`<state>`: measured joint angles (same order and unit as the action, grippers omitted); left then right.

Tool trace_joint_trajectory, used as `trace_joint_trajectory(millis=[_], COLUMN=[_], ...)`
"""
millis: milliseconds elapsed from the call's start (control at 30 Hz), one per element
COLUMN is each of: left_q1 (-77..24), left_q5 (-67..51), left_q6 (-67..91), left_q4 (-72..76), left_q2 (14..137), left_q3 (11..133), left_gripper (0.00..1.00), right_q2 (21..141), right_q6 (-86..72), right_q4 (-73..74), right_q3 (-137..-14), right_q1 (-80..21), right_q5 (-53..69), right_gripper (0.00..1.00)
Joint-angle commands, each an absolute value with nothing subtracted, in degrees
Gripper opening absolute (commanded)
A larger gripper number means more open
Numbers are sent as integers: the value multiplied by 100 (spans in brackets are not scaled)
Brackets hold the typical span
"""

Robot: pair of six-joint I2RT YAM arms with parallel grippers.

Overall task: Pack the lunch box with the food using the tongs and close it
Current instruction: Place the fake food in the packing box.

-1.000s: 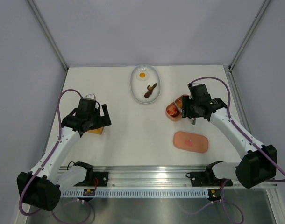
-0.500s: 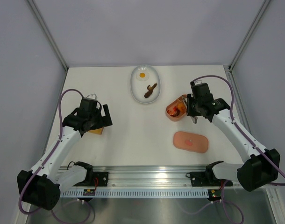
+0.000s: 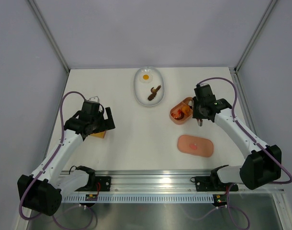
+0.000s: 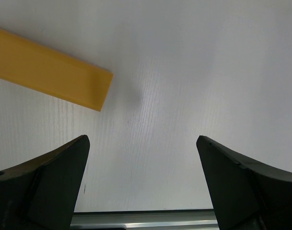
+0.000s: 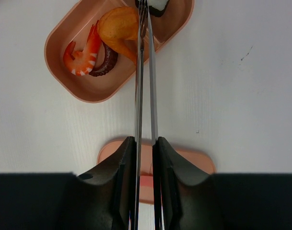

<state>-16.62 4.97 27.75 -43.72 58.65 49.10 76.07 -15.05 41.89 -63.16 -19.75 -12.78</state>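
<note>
On the right half of the surface, at about 3 o'clock from its middle, the lunch box [image 3: 180,120] stands open. The right jaws hang just over its 3 o'clock side. They are squeezed narrow on the tongs [image 5: 145,86], and in the wrist view the two thin silver arms run almost touching toward 12 o'clock, into the box. Inside lie an orange shrimp [image 5: 81,55], a dark curled piece [image 5: 106,62] beside it and a rounded yellow-orange piece [image 5: 118,28]. The tong tips pass over that last one. A black-and-white piece [image 5: 156,5] sits at the tips, cut by the picture's edge, so whether they pinch it cannot be told.

The pink lid [image 3: 196,145] lies flat at 5 o'clock from the box, apart from it, its red mark facing up.

At 12 o'clock on the surface a white oval dish [image 3: 140,94] holds a fried egg [image 3: 146,76] and a brown piece [image 3: 154,92].

At 9 o'clock the left jaws stand wide open with nothing in them, over a yellow block [image 4: 50,74] and bare surface.
</note>
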Motion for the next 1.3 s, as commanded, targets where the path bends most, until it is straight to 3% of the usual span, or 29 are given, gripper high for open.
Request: trace_joint_trajectory(millis=[0,933,1267], left_q1=[-1696,-1723,-1775], left_q5=[554,536,554], left_q6=[2813,2892,2909], left_q4=[-4149,-4113,-4104], left_q2=[5862,5889,5906], left_q3=[5036,5001,5001], left_gripper=[99,99,99], right_q2=[7611,7216,7365], right_q6=[-1503,-1125,-1204], right_q4=[4104,3885,4025], right_q3=[-6390,-6495,-6565], right_q1=[-1951,-1960,-1951], right_q5=[-1240,217,27], right_gripper=[21,21,22])
